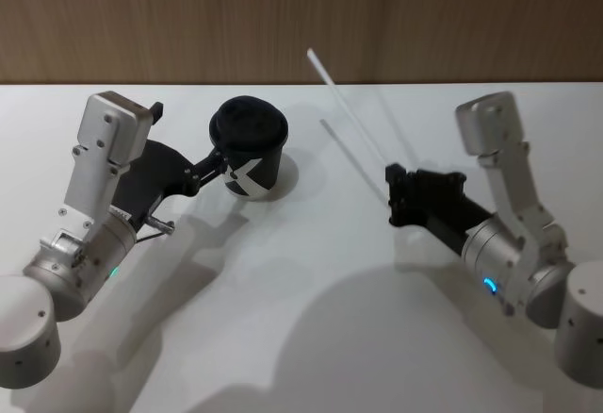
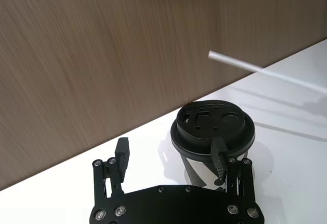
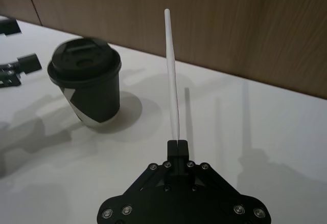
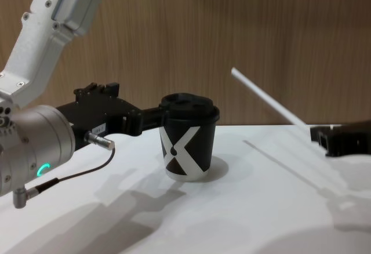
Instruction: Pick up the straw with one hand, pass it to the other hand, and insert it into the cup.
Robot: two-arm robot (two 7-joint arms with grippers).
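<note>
Straw (image 3: 172,81): plain white, gripped between the closed black jaws of the right gripper (image 3: 177,143). Cup (image 4: 186,147): black, marked with a large white X, capped by a black lid (image 4: 189,106); it is shown beside one of the spread black jaws of the left gripper (image 2: 171,155). Table (image 4: 261,219): white. Wall (image 1: 283,17): brown wood grain.

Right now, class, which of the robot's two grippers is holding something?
The right gripper: it is shut on one end of the white straw, which slants up off the table. The left gripper is open beside the black lidded cup, holding nothing.
</note>
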